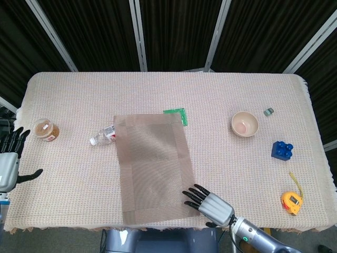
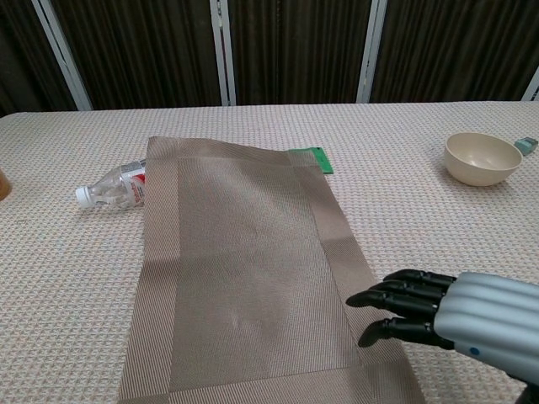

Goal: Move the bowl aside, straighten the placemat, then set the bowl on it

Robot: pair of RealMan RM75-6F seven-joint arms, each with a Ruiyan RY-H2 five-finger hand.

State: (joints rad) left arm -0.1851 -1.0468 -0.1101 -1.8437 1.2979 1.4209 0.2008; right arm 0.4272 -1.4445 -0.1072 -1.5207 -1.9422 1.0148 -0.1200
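Right hand [image 1: 209, 205] empty, fingers spread, hovering at the placemat's [image 1: 156, 166] near right corner, fingertips [image 2: 376, 300] over its border. Placemat lying skewed mid-surface [image 1: 79, 95]. Bowl [image 1: 245, 124] upright far right, well apart from that hand. Left hand [image 1: 9, 164] open too, off the surface's left edge.

Each hand, right hand [image 1: 210, 206] and left hand [image 1: 7, 167], has a silver back and black fingers.
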